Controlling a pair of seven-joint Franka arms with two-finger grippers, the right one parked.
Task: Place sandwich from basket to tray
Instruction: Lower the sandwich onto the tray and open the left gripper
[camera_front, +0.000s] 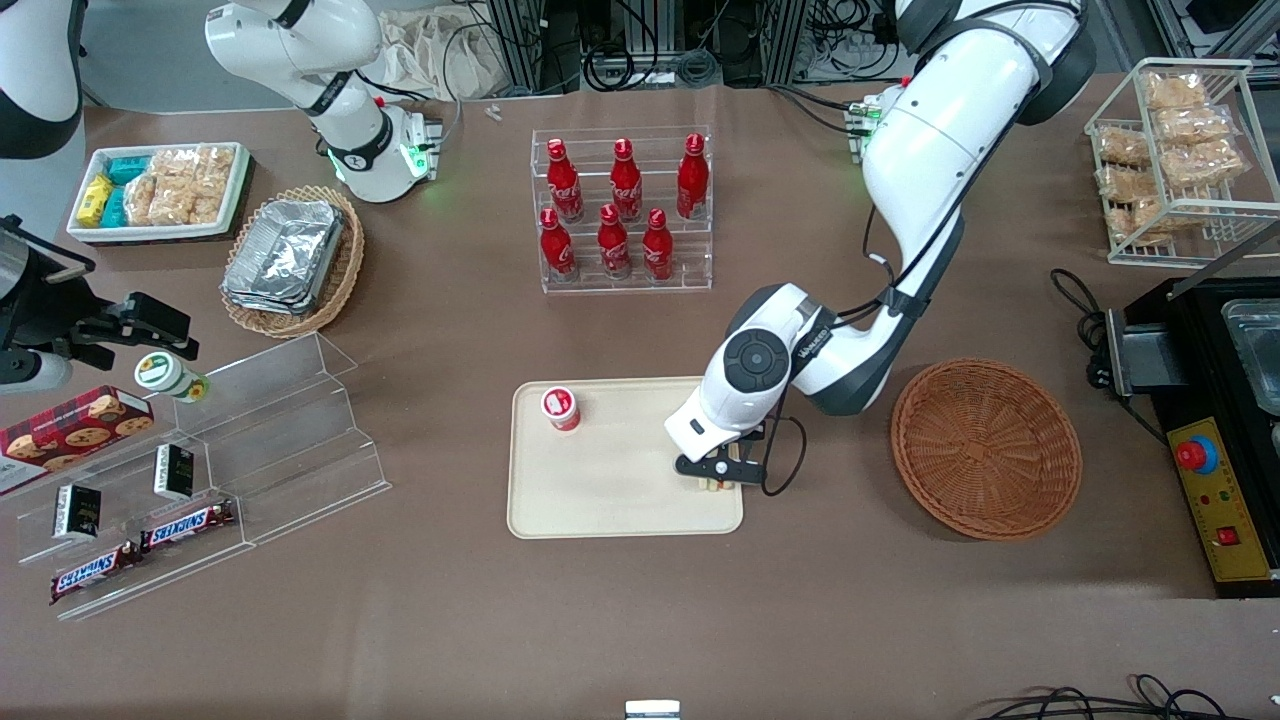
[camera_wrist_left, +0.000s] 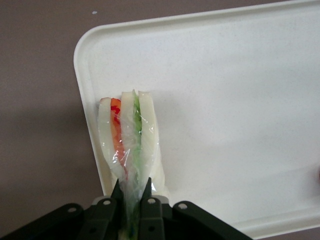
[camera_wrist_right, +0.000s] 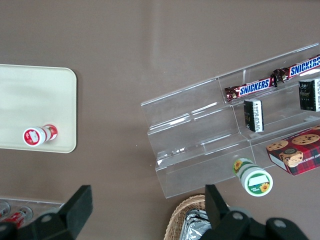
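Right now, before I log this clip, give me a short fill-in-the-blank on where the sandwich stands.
1. The gripper is shut on the ____.
2. The sandwich is over the cream ____, near its rim.
3. The brown basket holds ____ sandwiches.
4. Also on the tray stands a small ____-lidded cup.

Missing words: sandwich; tray; no; red

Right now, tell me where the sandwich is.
The sandwich is pinched in the gripper over the tray, near the tray corner closest to the basket, which holds nothing.
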